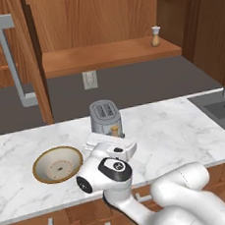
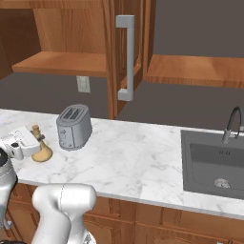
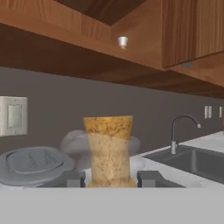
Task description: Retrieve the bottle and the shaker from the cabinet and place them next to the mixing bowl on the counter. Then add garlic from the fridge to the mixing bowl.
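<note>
Mid-frame in the left base view: my gripper (image 1: 114,132) is clamped on the upright bottle (image 3: 108,151); the mixing bowl (image 1: 57,165) lies lower left, near.

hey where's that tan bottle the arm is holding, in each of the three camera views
Left base view: bottle just in front of the toaster, centre.
Right base view: bottle at left edge, left of the toaster, base above the counter.
Hand view: bottle centre, between the pincer's fingertips.
Shared landmark: the toaster.
</note>
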### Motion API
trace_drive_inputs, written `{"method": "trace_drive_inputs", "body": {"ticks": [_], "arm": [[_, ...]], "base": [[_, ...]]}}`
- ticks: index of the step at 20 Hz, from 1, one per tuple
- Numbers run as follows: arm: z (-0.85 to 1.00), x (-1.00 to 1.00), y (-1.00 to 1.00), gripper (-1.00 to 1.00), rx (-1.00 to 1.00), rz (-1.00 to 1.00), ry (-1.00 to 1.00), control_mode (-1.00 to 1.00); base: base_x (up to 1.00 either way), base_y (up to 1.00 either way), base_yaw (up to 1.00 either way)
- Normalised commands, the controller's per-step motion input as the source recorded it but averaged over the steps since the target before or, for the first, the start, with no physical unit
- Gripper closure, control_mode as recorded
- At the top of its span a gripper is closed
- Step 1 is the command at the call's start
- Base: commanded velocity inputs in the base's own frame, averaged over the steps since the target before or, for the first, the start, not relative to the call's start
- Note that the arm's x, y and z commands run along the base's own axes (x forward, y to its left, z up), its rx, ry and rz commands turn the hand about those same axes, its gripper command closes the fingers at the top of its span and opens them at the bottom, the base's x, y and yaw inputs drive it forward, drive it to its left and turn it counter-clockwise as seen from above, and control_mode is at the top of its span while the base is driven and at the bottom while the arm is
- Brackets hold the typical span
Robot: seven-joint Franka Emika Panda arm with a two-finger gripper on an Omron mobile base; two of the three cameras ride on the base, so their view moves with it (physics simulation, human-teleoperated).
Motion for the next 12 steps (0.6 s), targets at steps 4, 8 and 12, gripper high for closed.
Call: {"method": "trace_drive_inputs", "body": {"ticks": [4,8,12], "arm": [[-0.26,0.13,0.30,1.00,0.02,0.00,-0.02,-1.00],[-0.29,0.19,0.06,1.00,0.00,0.00,0.00,-1.00],[-0.37,0.31,0.05,1.00,0.00,0.00,0.00,-1.00]], "base": [[0.00,0.00,0.00],[0.00,0.00,0.00],[0.00,0.00,0.00]]}}
